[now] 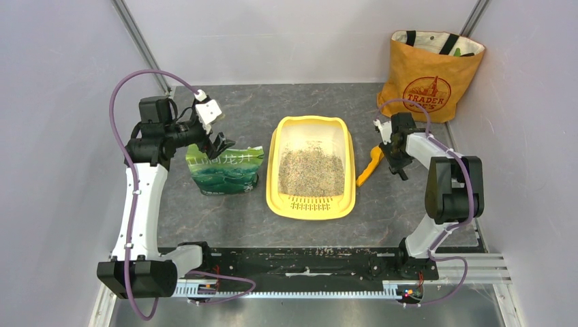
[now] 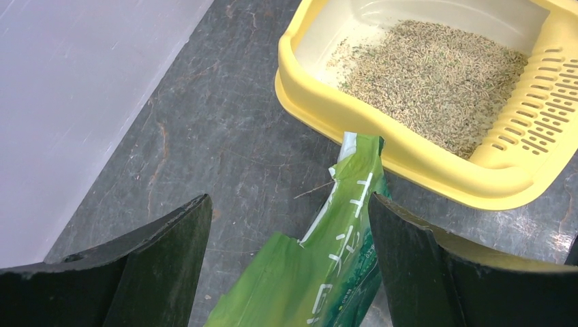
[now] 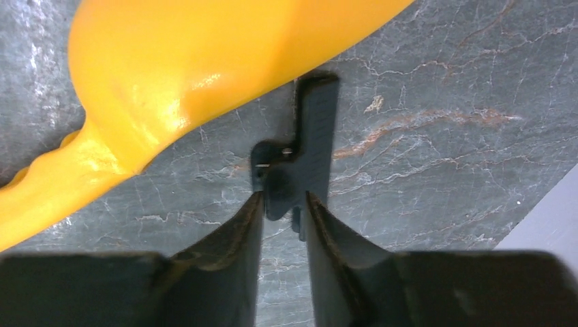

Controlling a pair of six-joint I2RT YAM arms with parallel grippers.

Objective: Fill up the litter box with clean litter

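The yellow litter box [image 1: 275,163] sits mid-table, its grate end nearest me, with grey-beige clean litter [image 1: 311,170] spread over its floor. The green litter bag [image 1: 225,170] stands just left of it. My left gripper [image 1: 215,146] is open above the bag's top edge. In the left wrist view the bag [image 2: 327,252] rises between my spread jaws [image 2: 290,218], nearer the right finger, and the litter box [image 2: 409,160] with its litter [image 2: 436,75] lies beyond. My right gripper [image 1: 397,167] hovers low over the table right of the box, jaws almost together and closing on a small black object.
An orange-yellow scoop [image 1: 371,165] lies on the table between the box and my right gripper, and shows close up in the right wrist view [image 3: 204,61]. An orange tote bag [image 1: 429,75] stands at the back right corner. Grey walls close in on both sides.
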